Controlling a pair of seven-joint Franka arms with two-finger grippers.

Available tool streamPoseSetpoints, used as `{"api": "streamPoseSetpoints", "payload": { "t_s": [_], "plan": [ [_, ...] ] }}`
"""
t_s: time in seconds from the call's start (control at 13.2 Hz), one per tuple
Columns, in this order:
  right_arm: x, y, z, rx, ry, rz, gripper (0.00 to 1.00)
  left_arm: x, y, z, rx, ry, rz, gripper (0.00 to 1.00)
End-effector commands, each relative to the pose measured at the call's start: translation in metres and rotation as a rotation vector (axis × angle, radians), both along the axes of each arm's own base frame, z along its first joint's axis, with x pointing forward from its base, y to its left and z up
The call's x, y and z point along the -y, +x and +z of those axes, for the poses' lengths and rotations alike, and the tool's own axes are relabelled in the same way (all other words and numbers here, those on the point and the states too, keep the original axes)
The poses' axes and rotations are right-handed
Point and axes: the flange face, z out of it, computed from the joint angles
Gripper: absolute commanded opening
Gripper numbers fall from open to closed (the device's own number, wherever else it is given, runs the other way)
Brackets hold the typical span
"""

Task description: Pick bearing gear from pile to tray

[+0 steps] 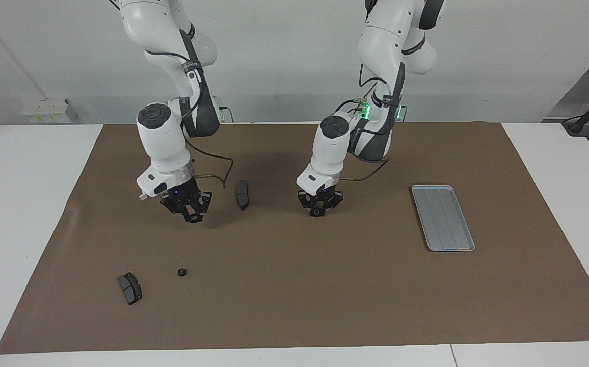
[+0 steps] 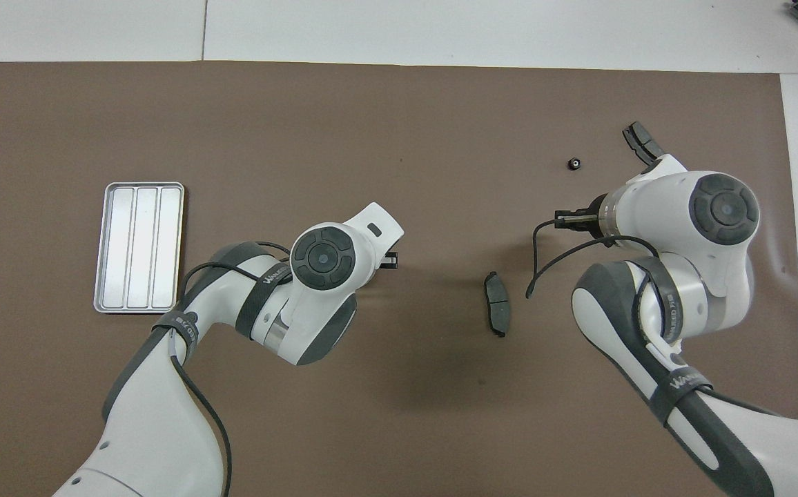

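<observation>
My left gripper (image 1: 317,211) stands low on the brown mat, its fingertips shut on a small black bearing gear (image 1: 315,212); in the overhead view only its tip (image 2: 391,260) shows under the wrist. My right gripper (image 1: 192,218) hangs just above the mat, shut on another small black bearing gear. A third bearing gear (image 1: 181,272) (image 2: 573,163) lies loose on the mat, farther from the robots than the right gripper. The silver tray (image 1: 442,217) (image 2: 139,246) lies at the left arm's end and holds nothing.
One dark brake pad (image 1: 242,194) (image 2: 497,313) lies between the two grippers. A second brake pad (image 1: 129,288) (image 2: 640,141) lies beside the loose gear, partly covered by the right wrist in the overhead view. The brown mat (image 1: 294,285) covers most of the white table.
</observation>
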Motion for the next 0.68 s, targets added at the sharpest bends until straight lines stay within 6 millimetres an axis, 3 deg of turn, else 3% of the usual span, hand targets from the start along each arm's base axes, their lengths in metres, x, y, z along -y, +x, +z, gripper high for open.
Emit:
{"api": "streamPoseSetpoints", "payload": {
  "t_s": [0.0, 0.15, 0.3, 0.46, 0.61],
  "plan": [
    [-0.025, 0.018, 0.015, 0.001, 0.035, -0.038, 0.00, -0.007, -0.004, 0.005, 0.007, 0.001, -0.006, 0.17],
    [-0.062, 0.022, 0.014, 0.002, 0.055, -0.058, 0.00, -0.014, 0.011, 0.014, 0.021, -0.007, 0.016, 0.13],
    [-0.092, 0.025, 0.014, 0.004, 0.072, -0.073, 0.00, -0.044, 0.051, 0.037, 0.019, -0.004, 0.088, 0.12],
    [-0.125, 0.020, 0.009, 0.001, 0.079, -0.084, 0.00, -0.087, 0.083, 0.055, 0.017, 0.001, 0.144, 0.10],
    [-0.167, 0.018, 0.000, -0.007, 0.100, -0.136, 0.00, -0.150, 0.107, 0.062, 0.018, 0.010, 0.175, 0.10]
  ]
}}
